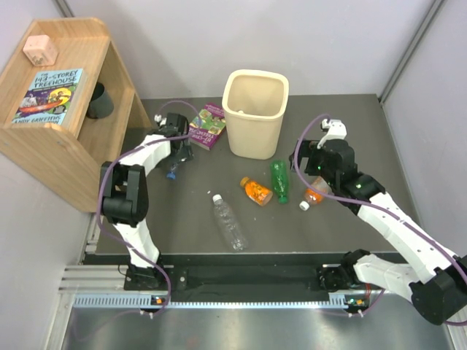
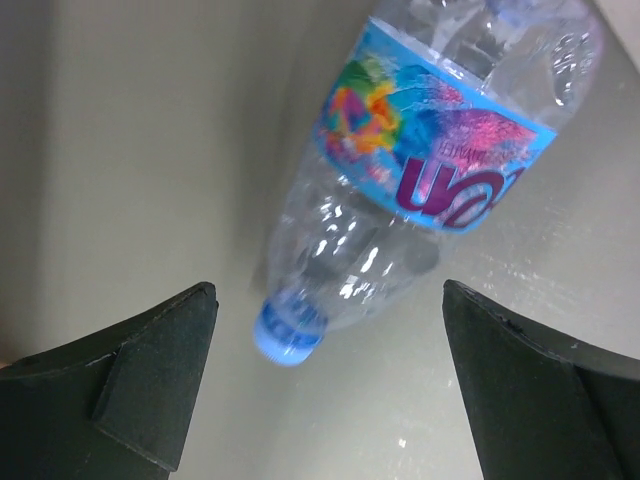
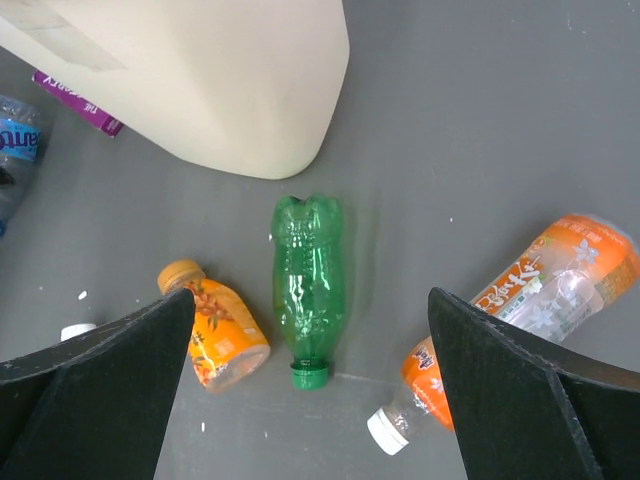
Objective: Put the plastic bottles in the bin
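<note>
Five plastic bottles lie on the dark table. A clear one with a blue cap and a bright label lies just ahead of my open left gripper, its cap between the fingertips' line and untouched; from above it shows at the gripper. My open right gripper hovers over the green bottle, with a short orange bottle to its left and an orange white-capped bottle to its right. A clear white-capped bottle lies nearer the bases. The beige bin stands upright at the back.
A purple book lies between the bin and my left gripper. A wooden shelf stands at the far left with a dark cup in it and a book on top. Grey walls close in the back and right.
</note>
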Controlling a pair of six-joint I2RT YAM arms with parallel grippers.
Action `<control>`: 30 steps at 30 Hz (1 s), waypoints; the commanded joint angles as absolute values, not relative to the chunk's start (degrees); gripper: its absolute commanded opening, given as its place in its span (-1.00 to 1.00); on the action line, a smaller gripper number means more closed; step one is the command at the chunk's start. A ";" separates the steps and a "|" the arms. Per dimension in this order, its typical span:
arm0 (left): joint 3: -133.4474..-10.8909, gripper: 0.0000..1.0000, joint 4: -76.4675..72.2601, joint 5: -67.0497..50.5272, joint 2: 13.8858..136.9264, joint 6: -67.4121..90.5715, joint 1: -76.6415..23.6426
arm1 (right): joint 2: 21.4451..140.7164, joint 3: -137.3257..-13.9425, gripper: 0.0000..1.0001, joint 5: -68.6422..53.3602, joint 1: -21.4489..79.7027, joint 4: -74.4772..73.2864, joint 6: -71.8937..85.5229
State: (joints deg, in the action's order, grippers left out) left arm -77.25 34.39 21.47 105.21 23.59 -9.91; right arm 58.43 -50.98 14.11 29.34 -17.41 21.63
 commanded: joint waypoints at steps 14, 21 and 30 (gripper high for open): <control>-78.84 0.07 29.71 17.14 114.61 22.76 -9.23 | 60.11 -51.06 0.99 15.64 30.50 -17.58 22.06; -72.25 -0.57 27.69 21.87 102.85 25.48 -9.23 | 60.73 -52.47 0.99 17.39 30.59 -17.84 22.06; -67.16 -0.70 23.40 2.16 78.86 31.11 -9.32 | 59.50 -58.52 1.00 4.90 30.50 -11.08 22.94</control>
State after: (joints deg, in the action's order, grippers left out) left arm -69.78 29.34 14.90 89.60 27.70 -9.39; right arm 60.47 -51.18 15.53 29.78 -17.08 22.81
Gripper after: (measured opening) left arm 0.576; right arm 0.991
